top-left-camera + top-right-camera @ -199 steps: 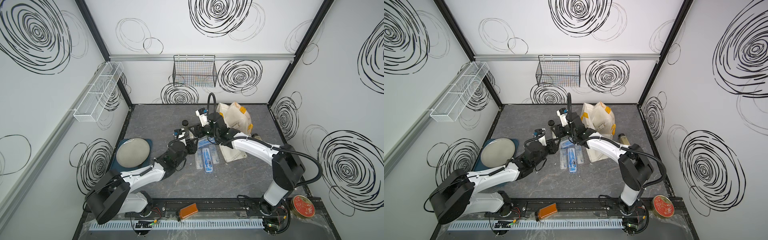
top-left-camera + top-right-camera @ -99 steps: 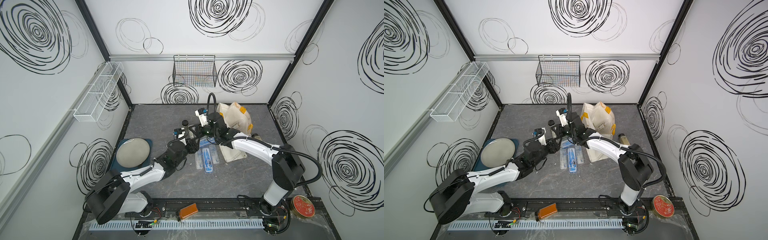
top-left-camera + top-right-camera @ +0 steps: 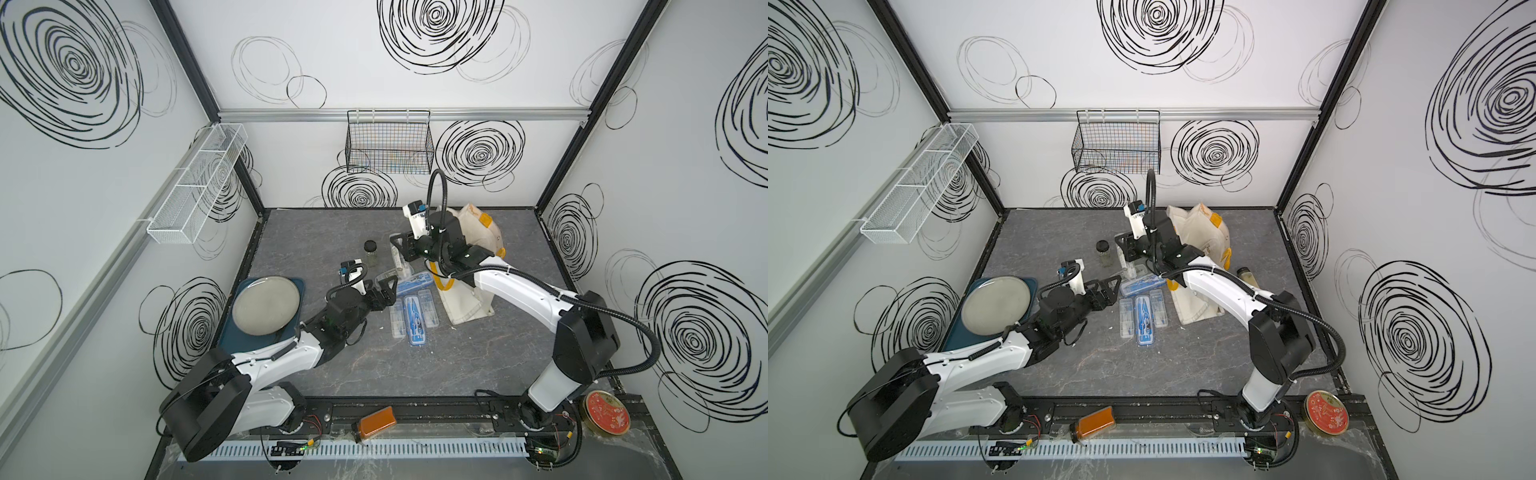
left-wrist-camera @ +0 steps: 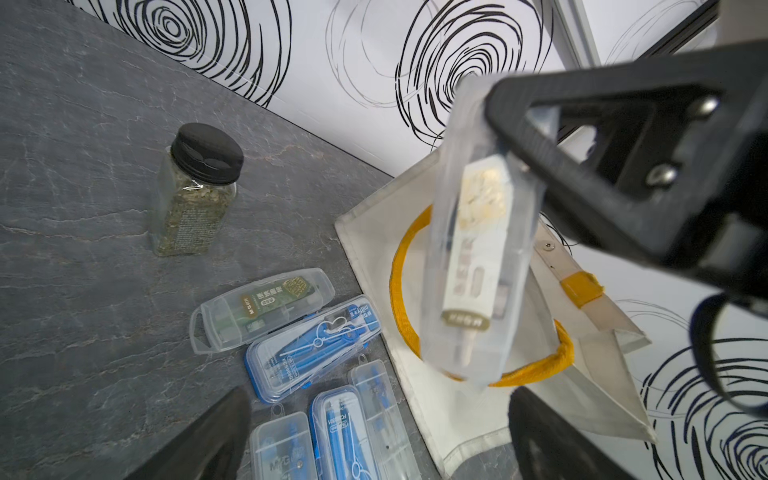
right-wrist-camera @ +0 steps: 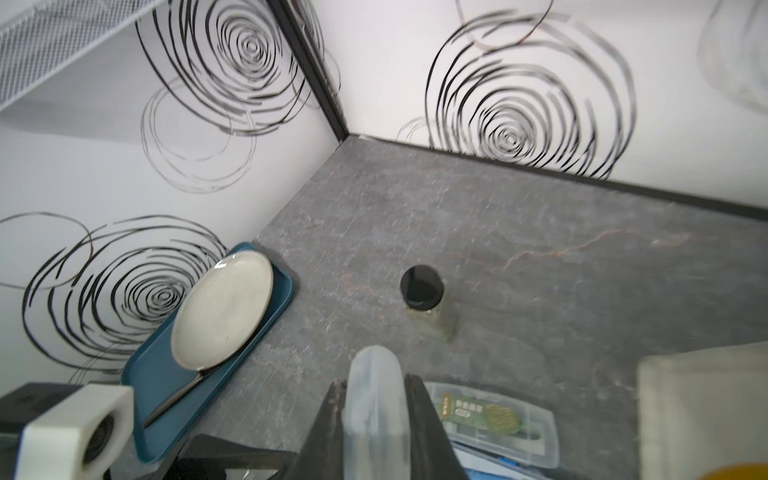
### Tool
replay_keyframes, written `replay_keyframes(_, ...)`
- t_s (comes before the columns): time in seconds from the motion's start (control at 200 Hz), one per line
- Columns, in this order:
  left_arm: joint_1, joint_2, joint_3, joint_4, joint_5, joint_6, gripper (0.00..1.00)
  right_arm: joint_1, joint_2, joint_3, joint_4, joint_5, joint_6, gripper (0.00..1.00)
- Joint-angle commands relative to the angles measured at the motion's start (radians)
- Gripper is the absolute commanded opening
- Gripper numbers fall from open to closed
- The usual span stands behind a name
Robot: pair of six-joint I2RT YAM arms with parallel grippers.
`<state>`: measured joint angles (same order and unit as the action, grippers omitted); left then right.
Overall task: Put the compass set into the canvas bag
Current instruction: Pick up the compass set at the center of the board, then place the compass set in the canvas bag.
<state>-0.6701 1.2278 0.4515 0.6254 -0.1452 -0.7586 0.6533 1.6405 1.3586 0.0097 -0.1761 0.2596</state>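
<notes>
The right claw (image 3: pixel 400 249) is pinching one clear plastic case (image 3: pixel 399 264); the left claw (image 3: pixel 387 286) is gaping wide.
In both top views it is hanging over the grey surface (image 3: pixel 332 374) beside the cream canvas bag (image 3: pixel 467 309), lying flat. Left wrist: five rigid oblong cases (image 4: pixel 311 349) are lying there, two blue, near one black-lidded jar (image 4: pixel 195 195). Right wrist: black fingers (image 5: pixel 426 424) are squeezing frosted plastic.

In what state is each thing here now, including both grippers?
right gripper: shut on the cream compass set, held in the air
left gripper: open, empty
canvas bag: lying on the table, held set not inside
spice jar: upright, lid on
blue cases: closed, lying flat
green-label case: closed, lying flat
</notes>
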Motion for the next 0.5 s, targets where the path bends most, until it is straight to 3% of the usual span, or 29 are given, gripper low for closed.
replay_keyframes(0.0,0.007,-0.002,0.005,-0.004,0.019,0.011,0.99,-0.078,-0.106,0.074,-0.013,0.054,-0.039,0.08)
replay_keyframes(0.34,-0.030,0.101,0.062,-0.049,0.011,-0.006,0.99,-0.240,-0.171,0.007,-0.071,0.376,-0.123,0.07)
replay_keyframes(0.495,-0.074,0.153,0.146,-0.203,-0.055,0.020,0.99,-0.288,-0.122,-0.084,-0.048,0.425,-0.120,0.07)
